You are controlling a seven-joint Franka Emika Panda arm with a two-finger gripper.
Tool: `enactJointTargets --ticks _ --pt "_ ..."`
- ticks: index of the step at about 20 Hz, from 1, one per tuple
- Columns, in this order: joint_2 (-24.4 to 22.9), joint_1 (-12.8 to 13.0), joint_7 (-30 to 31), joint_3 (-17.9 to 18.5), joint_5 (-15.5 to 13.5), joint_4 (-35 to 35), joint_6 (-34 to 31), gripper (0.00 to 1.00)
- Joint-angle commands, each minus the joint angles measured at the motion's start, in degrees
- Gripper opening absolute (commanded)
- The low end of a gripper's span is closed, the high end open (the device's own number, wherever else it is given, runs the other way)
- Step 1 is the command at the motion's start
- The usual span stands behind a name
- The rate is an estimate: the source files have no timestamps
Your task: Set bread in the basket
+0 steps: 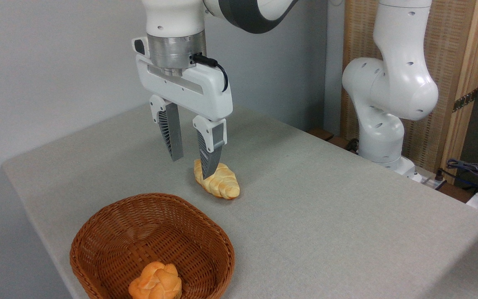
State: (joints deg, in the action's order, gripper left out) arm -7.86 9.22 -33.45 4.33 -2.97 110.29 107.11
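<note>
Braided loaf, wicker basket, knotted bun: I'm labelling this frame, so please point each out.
braided loaf [222,185]: fixed camera, top crust.
wicker basket [110,220]: fixed camera, bare inner wall.
knotted bun [156,281]: fixed camera, top knot.

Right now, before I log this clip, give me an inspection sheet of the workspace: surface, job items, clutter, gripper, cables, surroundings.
Surface: table covered in plain grey cloth, no spills seen.
Bread: braided loaf lies on the cloth behind the basket, not yet inside it.
Basket: wicker basket at the front edge, upright, holding a round orange bun.
Clutter: nothing seen on the cloth beyond these.
Gripper: gripper open, fingers pointing down over the loaf's left end; contact cannot be told.
Cables: black cable looped at the wrist; loose wires off the table at right.
Surroundings: grey wall, arm base and a woven wooden screen behind.
</note>
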Motion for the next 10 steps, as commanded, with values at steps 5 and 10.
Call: enactJointTargets --ticks 5,10 --pt "0.13 0.27 -0.13 -0.20 0.59 -0.87 -0.58 1.00" --pt "0.13 0.79 -0.13 -0.29 0.59 -0.78 -0.76 1.00"
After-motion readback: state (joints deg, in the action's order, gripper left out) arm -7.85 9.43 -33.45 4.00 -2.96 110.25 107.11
